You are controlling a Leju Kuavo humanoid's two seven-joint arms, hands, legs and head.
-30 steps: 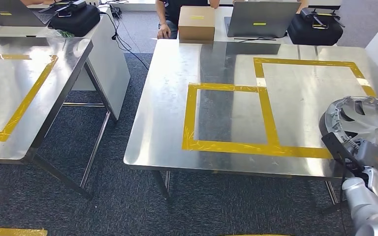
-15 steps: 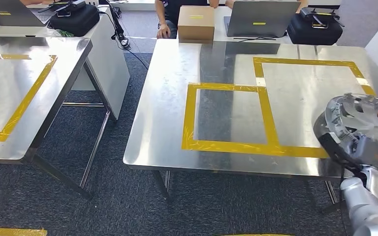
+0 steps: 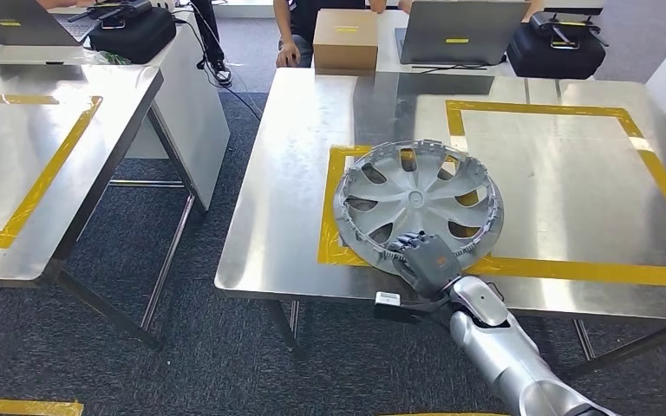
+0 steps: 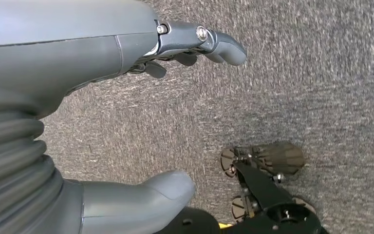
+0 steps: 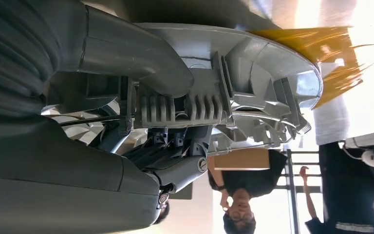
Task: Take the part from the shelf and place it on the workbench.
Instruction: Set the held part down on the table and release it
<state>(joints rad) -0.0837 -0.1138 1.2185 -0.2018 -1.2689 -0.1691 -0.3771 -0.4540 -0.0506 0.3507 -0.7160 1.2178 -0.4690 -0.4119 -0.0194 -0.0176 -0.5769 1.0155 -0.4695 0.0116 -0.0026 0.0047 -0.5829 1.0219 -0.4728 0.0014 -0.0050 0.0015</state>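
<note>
head view: the silver wheel cover [image 3: 418, 204] sits at centre frame over the yellow tape [image 3: 477, 208] on the steel counter [image 3: 295, 173]; whether it rests flat cannot be told. the right robot hand [image 3: 423, 257] grips its near rim.

left wrist view: the left robot hand [image 4: 126, 97] hangs over grey carpet [image 4: 297, 73], fingers apart, holding nothing.

right wrist view: the right robot hand's fingers [image 5: 126, 48] clamp the cover's ribbed rim.

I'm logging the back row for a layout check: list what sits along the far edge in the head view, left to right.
Laptop → black case → cardboard box → second laptop → second black case. A person sits behind, partly hidden by the box.
</note>
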